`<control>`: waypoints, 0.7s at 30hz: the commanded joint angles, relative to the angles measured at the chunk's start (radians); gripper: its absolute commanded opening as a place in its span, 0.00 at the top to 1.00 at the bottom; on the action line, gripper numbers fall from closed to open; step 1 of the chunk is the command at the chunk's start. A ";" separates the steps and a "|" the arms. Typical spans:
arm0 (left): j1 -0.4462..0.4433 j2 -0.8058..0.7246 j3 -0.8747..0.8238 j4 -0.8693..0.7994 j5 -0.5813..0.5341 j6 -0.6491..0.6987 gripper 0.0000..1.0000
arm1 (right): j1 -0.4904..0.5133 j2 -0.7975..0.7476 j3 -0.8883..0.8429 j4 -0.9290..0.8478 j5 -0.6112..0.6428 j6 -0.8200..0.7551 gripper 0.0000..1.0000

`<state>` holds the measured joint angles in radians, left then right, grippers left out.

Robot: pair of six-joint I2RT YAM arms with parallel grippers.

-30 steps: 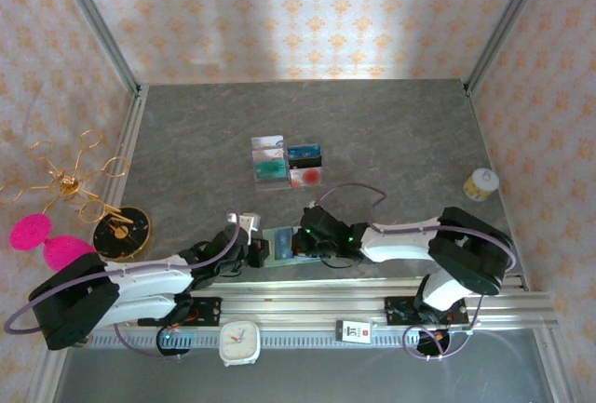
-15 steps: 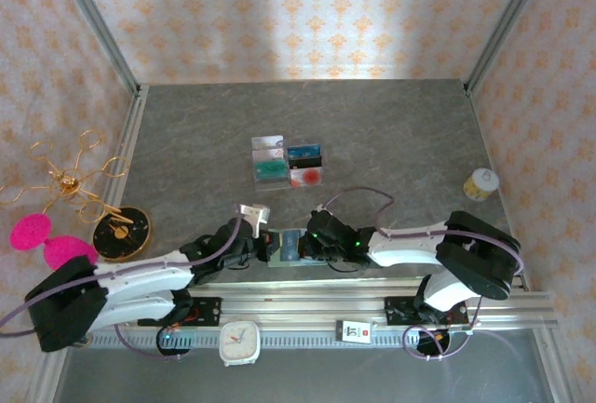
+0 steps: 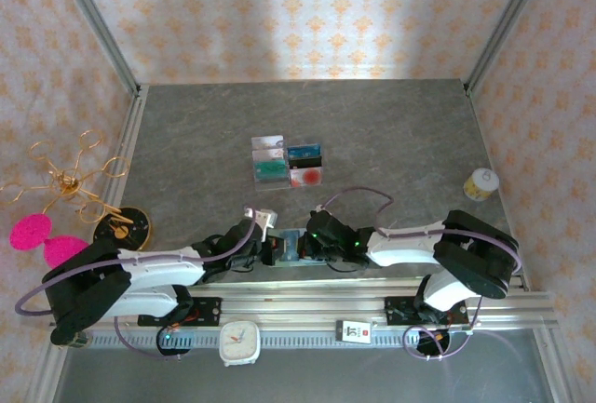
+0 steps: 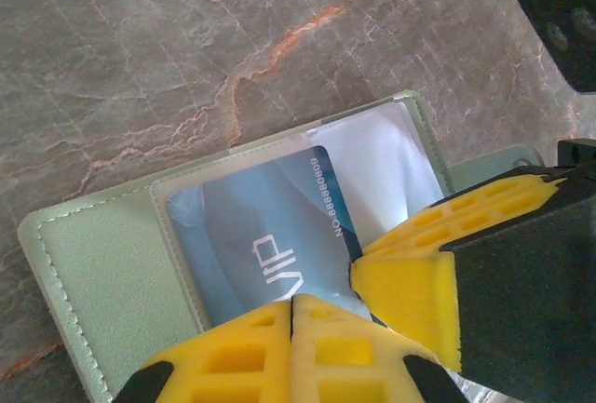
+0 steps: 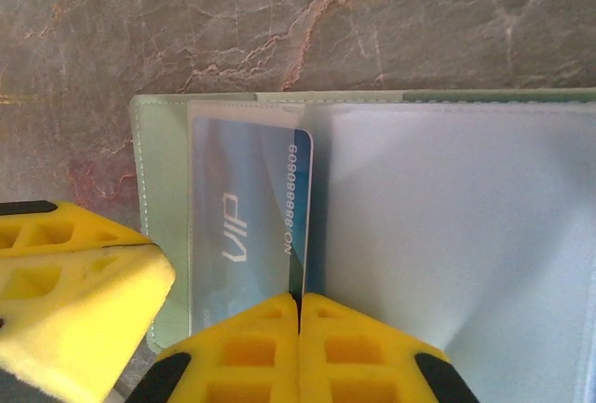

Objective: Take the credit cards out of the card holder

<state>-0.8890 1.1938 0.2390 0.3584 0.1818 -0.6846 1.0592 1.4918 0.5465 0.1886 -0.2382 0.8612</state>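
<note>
Sage-green card holder [image 4: 102, 273]: laid open and flat on the grey marbled counter [image 3: 372, 133], close to its near edge, between the two arms. The stitched, leather-like cover looks soft. It is judged light, and likely to slide or lift unless it is pinned down.
Blue credit card [image 5: 237, 217]: tucked in a clear sleeve of the holder. It is marked "VIP", with a number printed along one long edge. One card is made out.
Handling: the card is judged thin, stiff, light and slippery. It is best pinched by the numbered long edge where it clears the sleeve mouth, then drawn out across its width.
Long axis: in the right wrist view it runs up and down, one short end at the bottom and the other toward the holder's far edge. In the left wrist view it is tilted slightly.
Left claw [image 4: 293, 319]: the yellow fingers are pressed fully together at the card's near end. Whether card or sleeve is caught cannot be told.
Right claw [image 5: 300, 324]: also fully closed, where the card's edge meets the next clear sleeve [image 5: 447, 235]. Any hold cannot be told.
</note>
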 commanded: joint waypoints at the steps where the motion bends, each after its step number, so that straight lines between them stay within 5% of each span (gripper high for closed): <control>1: 0.031 -0.023 -0.048 0.010 -0.026 -0.024 1.00 | -0.004 -0.041 -0.029 -0.041 0.070 0.018 1.00; 12: 0.068 0.004 -0.125 0.069 0.009 -0.024 1.00 | -0.014 -0.116 -0.104 -0.074 0.084 0.036 1.00; 21: 0.034 -0.164 -0.020 -0.011 -0.020 0.015 1.00 | -0.015 -0.077 -0.077 -0.028 0.035 -0.015 1.00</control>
<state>-0.8387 1.0485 0.1627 0.3645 0.1894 -0.6968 1.0500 1.3930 0.4599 0.1658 -0.2054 0.8745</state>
